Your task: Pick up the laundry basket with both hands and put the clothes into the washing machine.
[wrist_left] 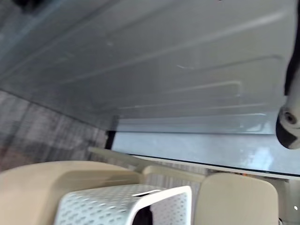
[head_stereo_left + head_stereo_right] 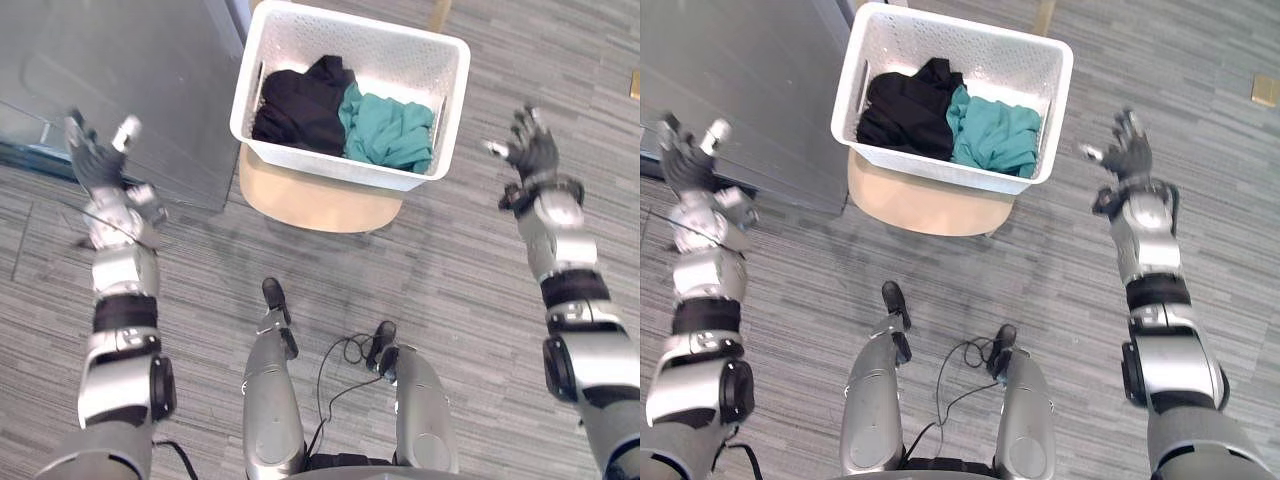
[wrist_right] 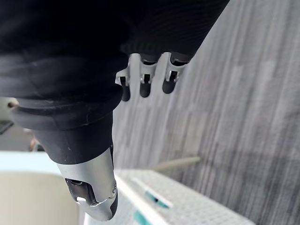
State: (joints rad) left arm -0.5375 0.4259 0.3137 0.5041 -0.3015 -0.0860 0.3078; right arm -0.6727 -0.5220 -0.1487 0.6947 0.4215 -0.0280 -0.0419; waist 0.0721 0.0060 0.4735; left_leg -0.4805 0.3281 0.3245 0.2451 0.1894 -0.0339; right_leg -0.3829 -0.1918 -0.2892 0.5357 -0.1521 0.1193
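Grey carpet (image 2: 450,260), laundry basket (image 2: 380,55) half-hiding chair (image 2: 310,205) — left robot hand (image 2: 95,165), right robot hand (image 2: 533,152) spread

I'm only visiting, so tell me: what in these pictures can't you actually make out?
- Eye views: the basket covers most of the chair, hiding its legs.
- Eye views: the black cloth and teal cloth hide whatever lies beneath them.
- Eye views: the grey panel is cut off by the top and left edges, so I cannot tell if it is the washer.
- Right wrist view: the bottom edge cuts off most of the basket.
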